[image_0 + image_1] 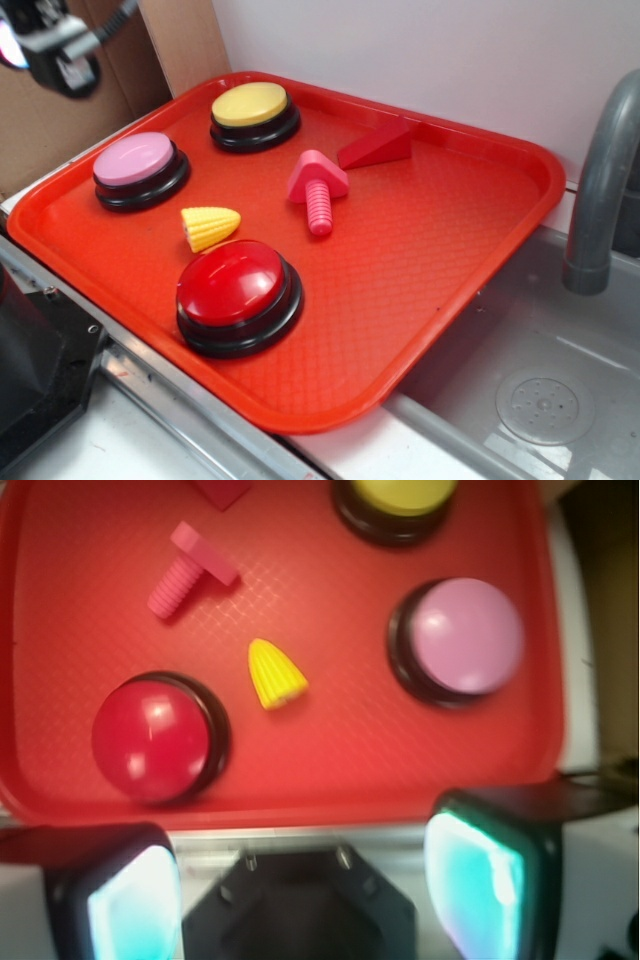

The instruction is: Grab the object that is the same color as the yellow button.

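Gripper (305, 880): hovering wide apart, empty, outside the red plastic tray (420, 770).
Risk: small yellow ribbed toy corn (274, 674) is lying near the red domed button (152, 738); fingers may be striking it.

Tray (480, 250), contents placed relative to corn cob piece (210, 227): domed button (238, 295) in front; screw toy (317, 188) right; flat-topped button (140, 170) behind-left; second flat-topped button (254, 115), wedge block (376, 147) behind.

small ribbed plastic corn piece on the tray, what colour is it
Yellow corn piece, clearest in the wrist view.

Three buttons (237, 292), one corn cob (210, 227), screw (317, 188), wedge (376, 147)
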